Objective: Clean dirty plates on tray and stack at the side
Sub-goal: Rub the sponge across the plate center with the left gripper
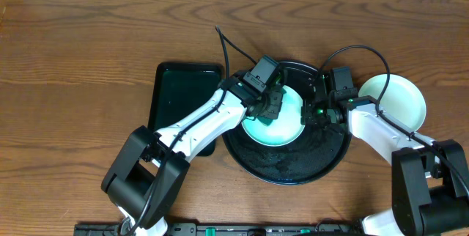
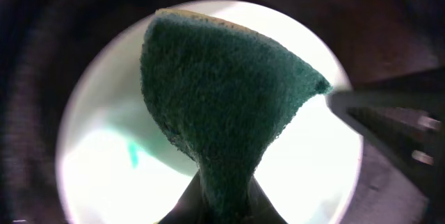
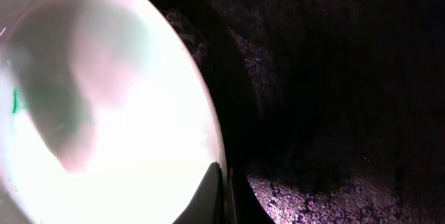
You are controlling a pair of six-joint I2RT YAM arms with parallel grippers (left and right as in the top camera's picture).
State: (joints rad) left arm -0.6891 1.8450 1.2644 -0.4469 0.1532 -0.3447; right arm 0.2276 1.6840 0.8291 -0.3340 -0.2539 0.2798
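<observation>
Dark green sponge [image 2: 229, 106], clenched in my left gripper [image 2: 226, 200], should press firmly across the smear [image 2: 132, 156] on the mint-green round plate [image 2: 306, 168]; my right gripper [image 3: 224, 200] pinches its rim.

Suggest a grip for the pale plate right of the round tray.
Pinch the upturned rim of the plate from above, at its far-right edge. It lies flat on the table, so only the rim offers purchase; the right arm covers its near-left edge.
</observation>
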